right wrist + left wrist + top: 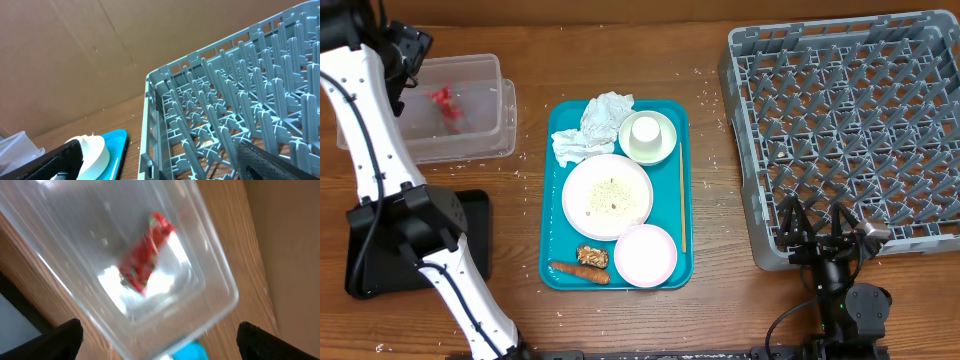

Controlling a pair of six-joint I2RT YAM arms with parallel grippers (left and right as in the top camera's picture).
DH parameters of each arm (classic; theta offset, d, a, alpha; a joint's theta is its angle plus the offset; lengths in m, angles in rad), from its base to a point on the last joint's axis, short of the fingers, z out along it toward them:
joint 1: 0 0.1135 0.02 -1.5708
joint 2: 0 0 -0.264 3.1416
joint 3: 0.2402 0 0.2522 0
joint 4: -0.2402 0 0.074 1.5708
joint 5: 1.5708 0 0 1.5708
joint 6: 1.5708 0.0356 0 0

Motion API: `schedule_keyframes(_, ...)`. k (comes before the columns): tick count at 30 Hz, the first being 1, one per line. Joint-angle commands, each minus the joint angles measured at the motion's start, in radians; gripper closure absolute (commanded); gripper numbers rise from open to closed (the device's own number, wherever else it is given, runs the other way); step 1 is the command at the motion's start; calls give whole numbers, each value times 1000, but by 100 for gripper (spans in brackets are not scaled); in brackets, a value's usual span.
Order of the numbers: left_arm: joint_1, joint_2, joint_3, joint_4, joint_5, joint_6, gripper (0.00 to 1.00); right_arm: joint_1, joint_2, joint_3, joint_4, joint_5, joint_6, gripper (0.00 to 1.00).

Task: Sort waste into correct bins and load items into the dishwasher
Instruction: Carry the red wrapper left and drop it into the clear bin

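The red-and-silver wrapper [444, 103] [145, 255] lies inside the clear tub [470, 150] [215, 280] at the back left. My left gripper [405, 48] [160, 342] hovers over that tub, open and holding nothing. On the teal tray [685, 180] are crumpled tissue [595, 125], a cup [646, 135] standing in a bowl [666, 150], a plate [607, 195] sprinkled with rice, a second bowl [645, 254], a brown chunk [592, 255] and a carrot piece [578, 270]. The grey rack [850, 120] [240, 100] fills the right side. My right gripper [817, 222] [160, 167] stands open at its front-left corner.
A black tray [478, 225] lies at the left, partly hidden under my left arm's base. A thin wooden stick [682, 200] lies along the teal tray's right edge. Rice grains are scattered on the wooden table [720, 150] around the tray.
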Motion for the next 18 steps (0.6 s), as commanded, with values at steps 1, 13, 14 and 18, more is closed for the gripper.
schedule_keyframes(1, 3, -4, -2, -52, 338, 114, 0, 3, -10, -10, 6, 13, -2, 0)
schedule_keyframes(13, -299, 0, -29, -172, 247, 296, 0, 3, -10, -10, 6, 13, -2, 0)
schedule_keyframes(14, -333, 0, -38, -161, 205, 285, 0, 3, -10, -10, 6, 13, -2, 0)
schedule_keyframes(18, -455, 0, -96, -90, -6, 202, 0, 3, -10, -10, 6, 13, -2, 0)
